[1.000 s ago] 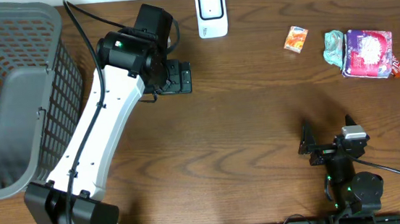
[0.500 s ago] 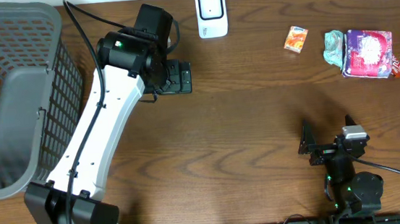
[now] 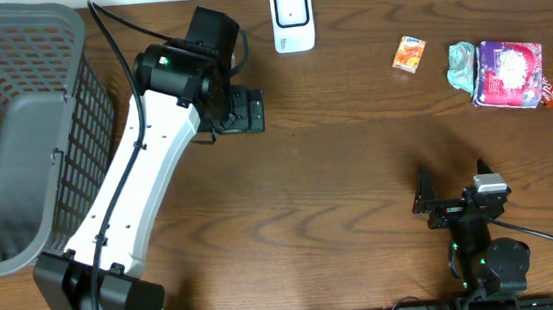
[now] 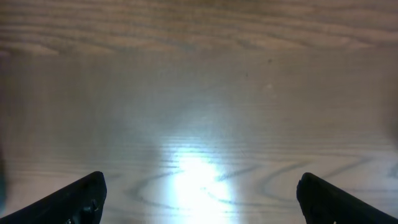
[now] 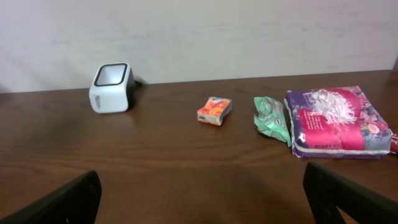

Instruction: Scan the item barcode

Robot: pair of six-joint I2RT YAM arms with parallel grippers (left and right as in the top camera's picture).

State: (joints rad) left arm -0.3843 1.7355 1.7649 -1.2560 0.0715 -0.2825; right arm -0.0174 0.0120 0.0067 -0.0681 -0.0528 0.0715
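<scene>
The white barcode scanner [image 3: 292, 18] stands at the table's far edge, seen too in the right wrist view as the scanner [image 5: 112, 87]. Three items lie at the far right: a small orange box [image 3: 409, 53] [image 5: 214, 111], a green packet [image 3: 462, 63] [image 5: 270, 119] and a purple pack [image 3: 508, 72] [image 5: 339, 121]. My left gripper [image 3: 247, 107] [image 4: 200, 190] hangs open over bare wood, left of and nearer than the scanner. My right gripper [image 3: 429, 202] [image 5: 202, 190] stands open near the front edge, well short of the items. Neither holds anything.
A large grey mesh basket [image 3: 14, 138] fills the left end of the table. The long white left arm [image 3: 130, 198] crosses from front left towards the back middle. A red scrap [image 3: 551, 98] peeks out beside the purple pack.
</scene>
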